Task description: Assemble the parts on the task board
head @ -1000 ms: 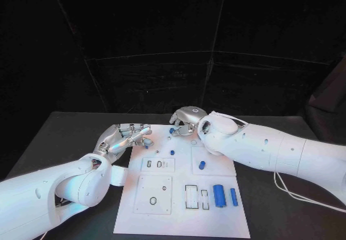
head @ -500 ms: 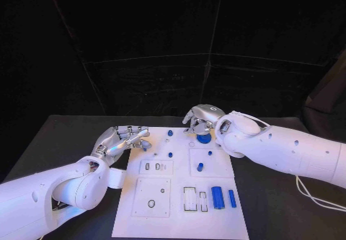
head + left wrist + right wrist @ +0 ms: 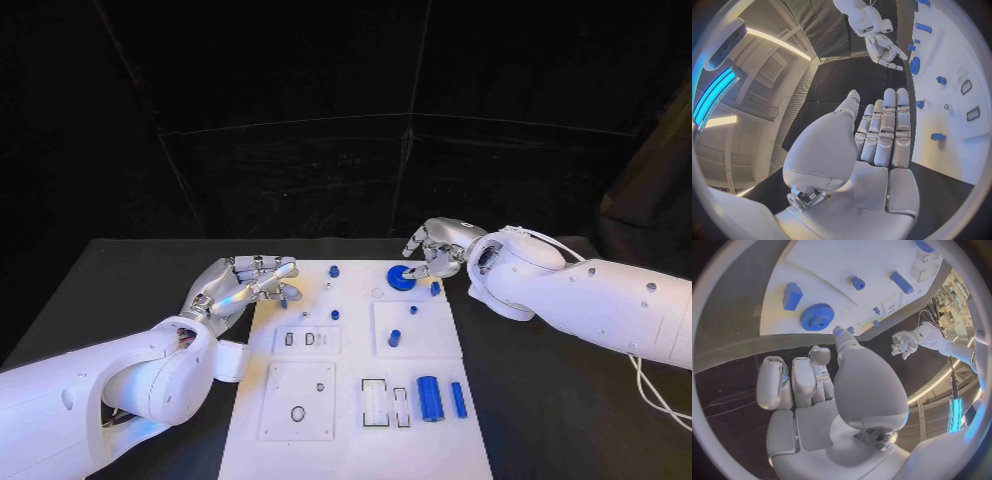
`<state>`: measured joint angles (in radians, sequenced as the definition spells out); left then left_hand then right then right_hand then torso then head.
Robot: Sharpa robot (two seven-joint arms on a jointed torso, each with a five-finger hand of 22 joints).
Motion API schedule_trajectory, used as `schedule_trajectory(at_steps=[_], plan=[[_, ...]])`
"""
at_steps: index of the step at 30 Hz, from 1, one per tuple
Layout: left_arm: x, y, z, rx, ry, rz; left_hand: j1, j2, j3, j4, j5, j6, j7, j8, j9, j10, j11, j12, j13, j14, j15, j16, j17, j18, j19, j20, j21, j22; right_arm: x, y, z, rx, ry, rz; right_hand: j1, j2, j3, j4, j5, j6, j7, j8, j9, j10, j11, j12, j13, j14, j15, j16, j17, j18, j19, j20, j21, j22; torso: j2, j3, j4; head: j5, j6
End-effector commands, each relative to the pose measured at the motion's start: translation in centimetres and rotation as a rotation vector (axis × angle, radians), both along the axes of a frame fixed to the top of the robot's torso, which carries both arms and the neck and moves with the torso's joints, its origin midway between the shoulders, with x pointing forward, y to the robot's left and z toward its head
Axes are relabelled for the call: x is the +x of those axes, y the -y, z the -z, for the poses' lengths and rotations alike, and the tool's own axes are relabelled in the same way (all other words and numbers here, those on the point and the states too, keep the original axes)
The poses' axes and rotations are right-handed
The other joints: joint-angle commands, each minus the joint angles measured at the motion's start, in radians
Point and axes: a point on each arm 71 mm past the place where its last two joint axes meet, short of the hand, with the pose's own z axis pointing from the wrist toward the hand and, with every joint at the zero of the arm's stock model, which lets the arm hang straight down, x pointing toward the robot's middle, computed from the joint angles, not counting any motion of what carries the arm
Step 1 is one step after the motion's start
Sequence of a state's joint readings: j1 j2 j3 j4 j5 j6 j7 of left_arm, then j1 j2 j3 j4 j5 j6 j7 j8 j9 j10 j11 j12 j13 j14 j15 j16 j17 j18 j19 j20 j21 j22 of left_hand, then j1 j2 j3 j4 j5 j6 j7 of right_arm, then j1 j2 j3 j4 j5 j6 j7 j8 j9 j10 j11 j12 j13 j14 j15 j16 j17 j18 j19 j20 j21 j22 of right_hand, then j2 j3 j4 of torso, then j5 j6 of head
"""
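Head view: I see the white task board (image 3: 346, 400) lying lengthwise in the middle of the black table (image 3: 130, 280), with my two white arms reaching in from either side toward its far end.

My left hand (image 3: 238, 285) sits at the board's far left corner. Its fingers lie straight and close together, and the left wrist view shows them (image 3: 886, 132) extended side by side with nothing held, just beside the board's edge.

My right hand (image 3: 444, 245) sits at the far right corner, just beside a blue gear (image 3: 401, 277) that lies flat on the board. The right wrist view shows the fingers (image 3: 795, 382) loosely bent with an empty palm; the gear (image 3: 817, 316) lies free on the board beyond the fingertips, next to a small blue block (image 3: 791, 295). I cannot tell from the head view whether a fingertip touches the gear.

Other blue parts are scattered over the board: a small peg (image 3: 333, 270) near the far edge, a short piece (image 3: 394, 338) on a raised square panel in the middle, and a thick blue cylinder (image 3: 430, 397) with a thinner blue bar (image 3: 459, 399) just beside it near my end. To their left is a rectangular slot outline (image 3: 374, 402), and further left a panel with an oval hole (image 3: 297, 413).
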<state>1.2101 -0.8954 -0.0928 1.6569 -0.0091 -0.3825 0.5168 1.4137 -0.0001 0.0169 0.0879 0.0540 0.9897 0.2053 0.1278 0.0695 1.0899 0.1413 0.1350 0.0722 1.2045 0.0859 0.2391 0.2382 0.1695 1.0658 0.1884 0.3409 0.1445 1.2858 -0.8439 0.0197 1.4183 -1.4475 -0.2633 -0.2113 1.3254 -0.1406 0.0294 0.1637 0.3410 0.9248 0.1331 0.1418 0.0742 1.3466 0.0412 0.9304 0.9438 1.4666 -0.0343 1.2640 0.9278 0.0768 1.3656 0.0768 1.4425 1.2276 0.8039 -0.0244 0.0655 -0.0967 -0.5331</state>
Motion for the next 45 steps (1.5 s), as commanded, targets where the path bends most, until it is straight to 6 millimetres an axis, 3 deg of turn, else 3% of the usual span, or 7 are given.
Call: schedule_trajectory(at_steps=[1, 8, 45], plan=[[0.0, 0.2, -0.2, -0.005, 0.009, 0.014, 0.008, 0.002, 0.001, -0.005, -0.003, 0.001, 0.003, -0.004, -0.001, -0.005, 0.005, -0.005, -0.001, -0.005, -0.001, -0.004, 0.001, 0.012, -0.005, 0.001, -0.006, -0.001, 0.2, 0.3, 0.4, -0.036, -0.063, 0.040, 0.014, -0.006, -0.004, 0.016, 0.007, -0.010, 0.001, 0.007, 0.001, -0.009, 0.001, 0.014, 0.020, 0.013, 0.001, 0.003, -0.003, -0.007, 0.003, 0.001, 0.003, 0.002, 0.001, 0.0013, -0.0013, -0.002, 0.002], [0.0, 0.2, -0.1, -0.005, 0.009, 0.015, 0.008, 0.002, 0.001, -0.005, -0.003, 0.001, 0.003, -0.004, -0.001, -0.005, 0.005, -0.005, -0.001, -0.005, -0.001, -0.004, 0.001, 0.012, -0.005, 0.001, -0.006, -0.001, 0.6, 0.4, 0.6, -0.067, -0.061, 0.060, 0.030, -0.011, -0.008, 0.041, 0.013, -0.025, 0.003, 0.016, 0.001, -0.015, 0.003, 0.024, 0.040, 0.012, 0.002, 0.005, -0.003, -0.008, 0.005, 0.002, 0.005, 0.008, 0.001, -0.0022, 0.0013, -0.008, 0.002], [0.1, 0.1, -0.1, -0.003, 0.006, 0.015, 0.011, 0.003, 0.001, -0.009, -0.003, 0.002, 0.003, -0.005, -0.001, -0.003, 0.004, -0.006, -0.001, -0.005, -0.002, -0.005, 0.003, 0.012, -0.005, 0.001, -0.006, -0.001, 1.2, -1.9, 1.2, -0.153, -0.072, 0.005, 0.065, -0.001, -0.003, 0.065, 0.006, -0.031, 0.003, 0.039, 0.003, -0.007, 0.003, 0.061, 0.088, 0.013, 0.003, 0.010, 0.001, -0.010, 0.010, 0.003, 0.010, 0.020, 0.001, -0.0022, -0.0001, -0.008, -0.006]])
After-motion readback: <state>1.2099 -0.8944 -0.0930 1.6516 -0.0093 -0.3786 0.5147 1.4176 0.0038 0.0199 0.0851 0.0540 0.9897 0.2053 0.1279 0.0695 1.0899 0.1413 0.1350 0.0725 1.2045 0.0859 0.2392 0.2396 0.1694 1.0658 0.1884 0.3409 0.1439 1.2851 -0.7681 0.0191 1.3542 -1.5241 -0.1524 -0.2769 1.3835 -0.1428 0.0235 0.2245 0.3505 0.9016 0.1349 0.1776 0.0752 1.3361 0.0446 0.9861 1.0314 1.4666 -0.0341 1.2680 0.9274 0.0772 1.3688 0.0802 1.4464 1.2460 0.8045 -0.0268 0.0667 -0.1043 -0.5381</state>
